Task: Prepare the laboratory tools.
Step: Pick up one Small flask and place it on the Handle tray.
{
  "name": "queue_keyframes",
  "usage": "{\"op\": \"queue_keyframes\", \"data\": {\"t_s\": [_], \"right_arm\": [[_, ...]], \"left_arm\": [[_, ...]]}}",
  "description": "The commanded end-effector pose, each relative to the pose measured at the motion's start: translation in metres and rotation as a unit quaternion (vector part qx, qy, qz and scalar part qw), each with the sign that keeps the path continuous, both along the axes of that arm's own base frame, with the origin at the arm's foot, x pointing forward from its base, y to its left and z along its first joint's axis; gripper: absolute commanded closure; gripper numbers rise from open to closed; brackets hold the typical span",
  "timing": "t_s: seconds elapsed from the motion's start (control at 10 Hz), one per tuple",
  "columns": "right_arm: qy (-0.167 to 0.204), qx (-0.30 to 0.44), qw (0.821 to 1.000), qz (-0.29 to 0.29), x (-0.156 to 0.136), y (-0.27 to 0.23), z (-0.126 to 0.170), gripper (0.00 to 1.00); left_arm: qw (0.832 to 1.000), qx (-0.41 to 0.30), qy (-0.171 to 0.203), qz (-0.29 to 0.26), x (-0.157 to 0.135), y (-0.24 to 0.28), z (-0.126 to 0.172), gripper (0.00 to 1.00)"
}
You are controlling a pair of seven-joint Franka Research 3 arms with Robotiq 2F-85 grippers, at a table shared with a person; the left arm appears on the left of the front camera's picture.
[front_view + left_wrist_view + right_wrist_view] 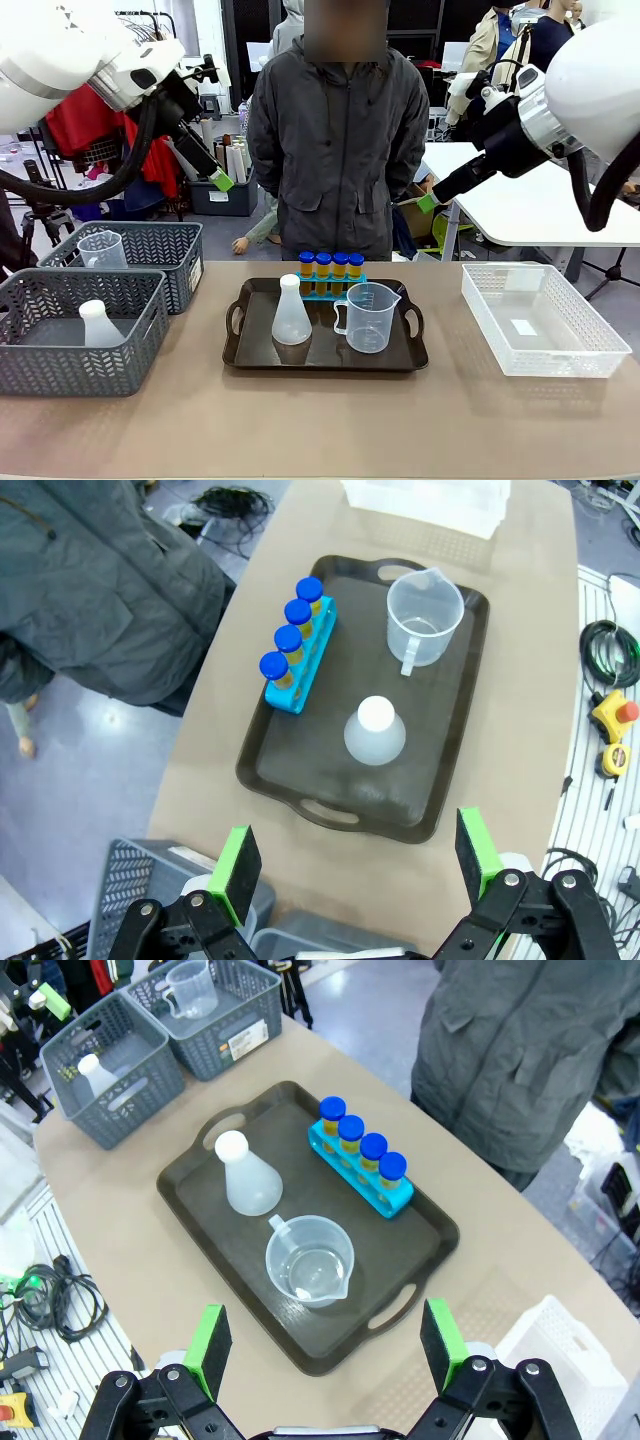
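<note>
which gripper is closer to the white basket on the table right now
Right. The right gripper hangs high, just left of the white basket; the left gripper is raised far across, beyond the tray.

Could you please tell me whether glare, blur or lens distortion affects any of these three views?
Front view: sharp, evenly lit, soft shadows under the tray. Left wrist view: wide-angle bending of the table edges, faint sheen on the tray. Right wrist view: the same curving, the measuring cup crisp.
</note>
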State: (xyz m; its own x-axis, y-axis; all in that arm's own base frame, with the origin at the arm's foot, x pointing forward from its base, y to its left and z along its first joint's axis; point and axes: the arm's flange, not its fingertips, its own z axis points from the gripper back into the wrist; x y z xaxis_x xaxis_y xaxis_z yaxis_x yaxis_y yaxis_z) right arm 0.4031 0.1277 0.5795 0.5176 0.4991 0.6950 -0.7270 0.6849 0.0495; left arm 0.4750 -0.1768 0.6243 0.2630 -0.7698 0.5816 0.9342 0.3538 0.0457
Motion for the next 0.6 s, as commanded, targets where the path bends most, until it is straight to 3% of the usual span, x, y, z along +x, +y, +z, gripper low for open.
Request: {"op": "queue_keyframes", "data": {"t_s": [0.0, 0.5], "right_arm": [[0.001, 0.006, 1.000, 0.000, -0.0001, 0.0005, 0.0010, 0.00], [0.001, 0.006, 1.000, 0.000, -0.0001, 0.0005, 0.0010, 0.00]], "left_arm": [[1.000, 0.000, -0.001, 0.001, -0.0005, 0.0009, 0.0007, 0.00], [1.000, 0.000, -0.001, 0.001, -0.0005, 0.0009, 0.0007, 0.00]]}}
